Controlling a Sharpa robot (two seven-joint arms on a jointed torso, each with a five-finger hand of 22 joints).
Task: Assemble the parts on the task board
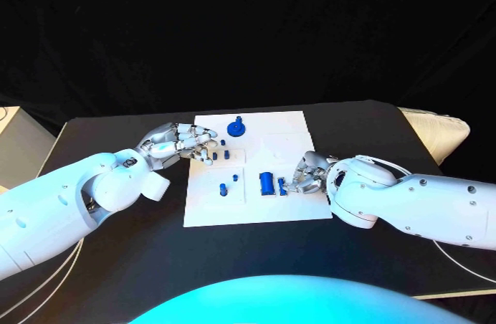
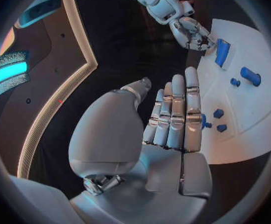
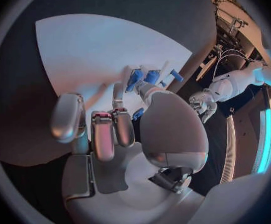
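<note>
Right now my two hands sit at opposite edges of the task board (image 1: 271, 134), the white plate lying in the middle of the black worktop (image 1: 124, 267). My left hand (image 1: 184, 143) rests at the board's left edge, near its far end; seen from the left wrist, its fingers (image 2: 180, 114) lie straight and close together, the thumb set apart, with nothing between them, so I count that hand as released. Just beyond those fingertips small blue parts (image 2: 219, 113) stand on the board, and a round blue part (image 1: 238, 129) sits near the far edge. My right hand (image 1: 308, 175) is at the board's right side, its fingers curled down against the plate beside a long blue block (image 1: 266, 183) and a narrower blue part (image 1: 281, 187) next to it. From the right wrist I see blue pieces (image 3: 144, 77) right at my fingertips (image 3: 119, 92), and a bit of blue under the palm, but I cannot tell whether those fingers are actually grasping any of them or only touching. Another small blue peg (image 1: 222, 189) stands upright nearer the board's left half, apart from both hands.
</note>
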